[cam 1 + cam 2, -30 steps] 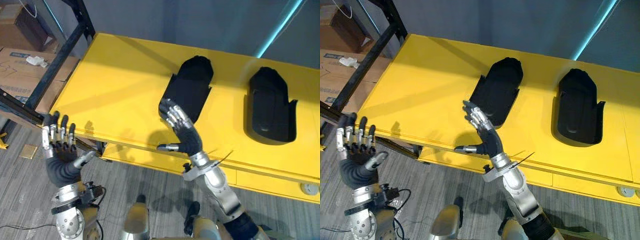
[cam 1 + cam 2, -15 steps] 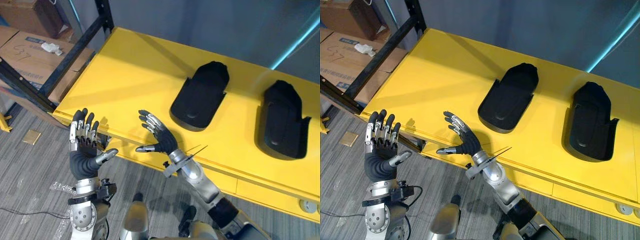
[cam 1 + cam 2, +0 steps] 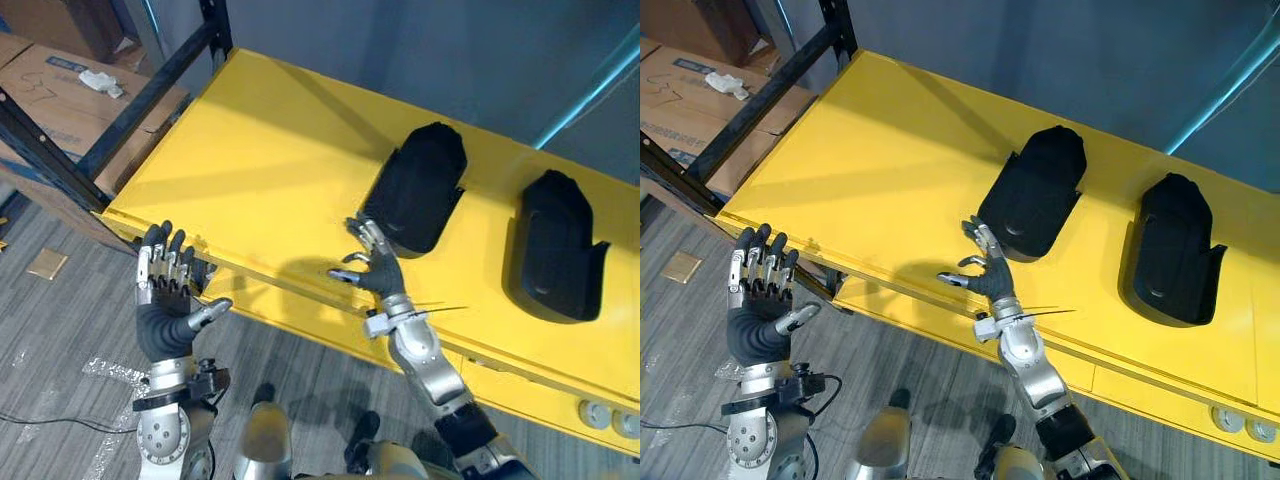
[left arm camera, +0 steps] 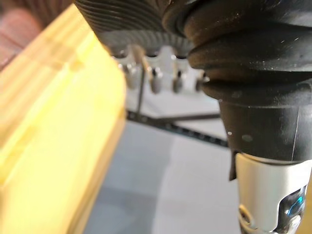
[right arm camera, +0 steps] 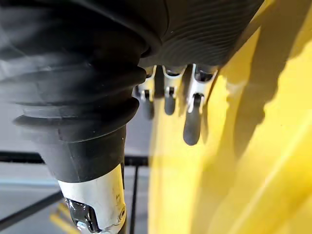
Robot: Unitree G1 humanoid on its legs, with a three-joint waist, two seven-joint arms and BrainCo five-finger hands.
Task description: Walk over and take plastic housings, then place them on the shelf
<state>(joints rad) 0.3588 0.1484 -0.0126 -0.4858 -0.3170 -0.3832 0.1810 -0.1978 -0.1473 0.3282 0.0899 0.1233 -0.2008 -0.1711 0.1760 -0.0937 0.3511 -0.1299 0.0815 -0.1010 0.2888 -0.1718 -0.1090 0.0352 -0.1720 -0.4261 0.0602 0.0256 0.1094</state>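
Two cardboard boxes (image 3: 50,92) sit off the left end of the yellow table (image 3: 260,160), behind the slanting black bars of a shelf frame (image 3: 150,92) that stands against that end. Just off the table's front left corner the left hand (image 3: 162,312) is raised, palm up, its fingers straight and spread, the thumb out to the side, holding nothing. Further along, the right hand (image 3: 374,270) reaches in over the table's front edge; its fingers are apart and loosely bent, empty, with the tips just beside the near end of the nearer black plastic housing (image 3: 420,190). Whether they touch it I cannot tell. That housing lies flat near the table's middle. The second black plastic housing (image 3: 555,245) lies flat toward the table's right end, well apart from both hands.
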